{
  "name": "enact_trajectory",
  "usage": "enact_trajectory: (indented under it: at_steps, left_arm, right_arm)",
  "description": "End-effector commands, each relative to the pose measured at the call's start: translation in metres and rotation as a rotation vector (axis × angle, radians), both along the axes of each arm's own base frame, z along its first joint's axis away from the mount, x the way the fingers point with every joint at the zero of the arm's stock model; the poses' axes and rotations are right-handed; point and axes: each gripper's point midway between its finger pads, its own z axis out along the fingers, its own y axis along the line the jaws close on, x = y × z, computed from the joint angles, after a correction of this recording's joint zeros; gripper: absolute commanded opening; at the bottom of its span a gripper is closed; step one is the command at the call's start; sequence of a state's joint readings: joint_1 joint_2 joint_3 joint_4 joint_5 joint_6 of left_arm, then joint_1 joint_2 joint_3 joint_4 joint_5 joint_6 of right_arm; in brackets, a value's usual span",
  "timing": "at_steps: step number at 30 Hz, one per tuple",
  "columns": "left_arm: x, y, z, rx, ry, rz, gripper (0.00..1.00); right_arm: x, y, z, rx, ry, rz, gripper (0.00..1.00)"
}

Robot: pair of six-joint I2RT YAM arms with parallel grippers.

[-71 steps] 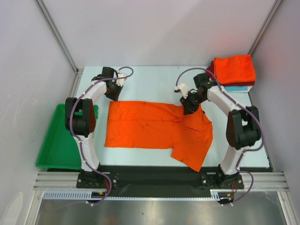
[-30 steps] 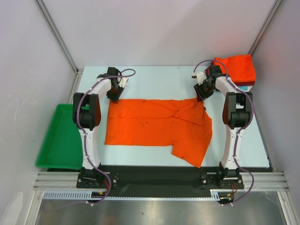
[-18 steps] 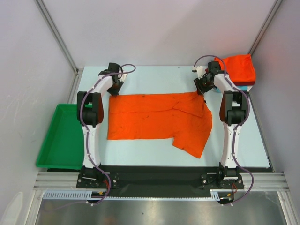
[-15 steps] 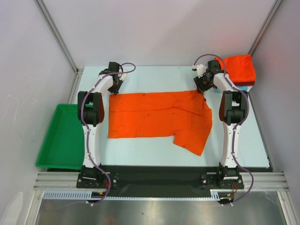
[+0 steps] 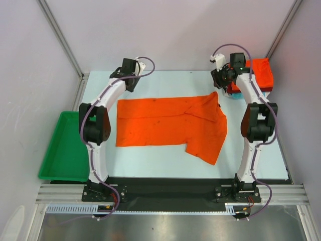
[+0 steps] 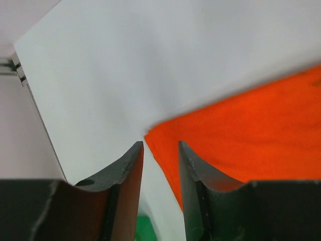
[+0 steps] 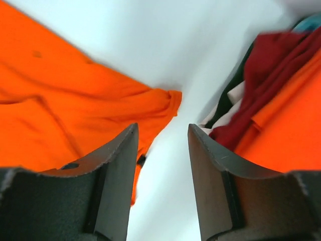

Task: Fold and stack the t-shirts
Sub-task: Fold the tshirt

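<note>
1. Green tray (image 5: pixel 64 148): sits off the table's left edge, beside the left arm.

2. Table (image 5: pixel 165 83): pale surface that carries the cloth items.

3. Orange shirt (image 5: pixel 165 125): lies flat and spread out in the middle of the table, between the two arms, with its long side running left to right. One flap extends toward the near right. A few small dark specks show on the cloth. Neither hand is gripping it.

4. Left hand (image 6: pixel 160 145): raised above the table near the shirt's far left corner. The fingers stand apart with nothing between them. In the wrist view that corner shows through the gap, clear of both fingers.

5. Right hand (image 7: pixel 163 128): raised near the shirt's far right corner. The fingers stand apart and hold nothing. The bunched corner lies just beyond the gap, untouched.

6. Stack of folded shirts (image 5: pixel 261 73): at the far right corner of the table, just beside the right hand. An orange-red piece is on top, with dark red and teal layers showing at the edges.
</note>
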State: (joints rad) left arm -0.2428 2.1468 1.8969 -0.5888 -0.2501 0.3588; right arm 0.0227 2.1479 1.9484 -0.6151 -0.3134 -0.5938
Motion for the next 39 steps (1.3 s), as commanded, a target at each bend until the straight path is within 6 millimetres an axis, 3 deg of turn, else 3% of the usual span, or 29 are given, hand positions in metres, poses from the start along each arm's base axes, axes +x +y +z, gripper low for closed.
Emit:
enact_trajectory:
  at_steps: [1, 2, 3, 5, 8, 11, 13, 16, 17, 20, 32, 39]
  left_arm:
    - [-0.032, -0.016, 0.026, -0.044, -0.01, -0.036, 0.39]
    - [-0.048, -0.016, 0.001, -0.056, 0.06, -0.048, 0.38]
    - [-0.057, -0.014, -0.002, -0.06, 0.076, -0.047, 0.38]
    - [-0.077, -0.008, -0.03, -0.063, 0.151, -0.043, 0.37]
    - [-0.089, 0.002, -0.052, -0.071, 0.202, -0.026, 0.35]
    - [-0.089, 0.017, -0.068, -0.069, 0.235, 0.006, 0.34]
    - [-0.089, 0.022, -0.075, -0.064, 0.25, 0.014, 0.33]
    - [-0.089, 0.032, -0.082, -0.052, 0.267, 0.028, 0.33]
    - [-0.089, 0.035, -0.087, -0.049, 0.277, 0.035, 0.33]
    - [-0.088, 0.039, -0.09, -0.047, 0.279, 0.047, 0.32]
    - [-0.09, 0.042, -0.1, -0.028, 0.297, 0.054, 0.32]
    - [-0.088, 0.042, -0.102, -0.025, 0.299, 0.056, 0.32]
  right_arm:
    - [-0.027, 0.036, 0.058, 0.075, -0.08, 0.102, 0.5]
    - [-0.041, 0.044, 0.053, 0.086, -0.033, 0.137, 0.5]
    - [-0.049, 0.05, 0.049, 0.077, -0.017, 0.194, 0.5]
    - [-0.072, 0.067, 0.032, 0.113, 0.068, 0.272, 0.5]
    - [-0.094, 0.09, 0.012, 0.155, 0.179, 0.393, 0.51]
    - [-0.098, 0.1, -0.008, 0.192, 0.251, 0.432, 0.52]
    - [-0.091, 0.101, -0.018, 0.191, 0.256, 0.428, 0.52]
    - [-0.081, 0.106, -0.025, 0.171, 0.247, 0.448, 0.54]
    - [-0.082, 0.107, -0.04, 0.169, 0.288, 0.458, 0.54]
    - [-0.076, 0.112, -0.05, 0.161, 0.291, 0.468, 0.55]
    - [-0.069, 0.134, -0.081, 0.167, 0.326, 0.491, 0.55]
    - [-0.068, 0.134, -0.094, 0.149, 0.341, 0.485, 0.52]
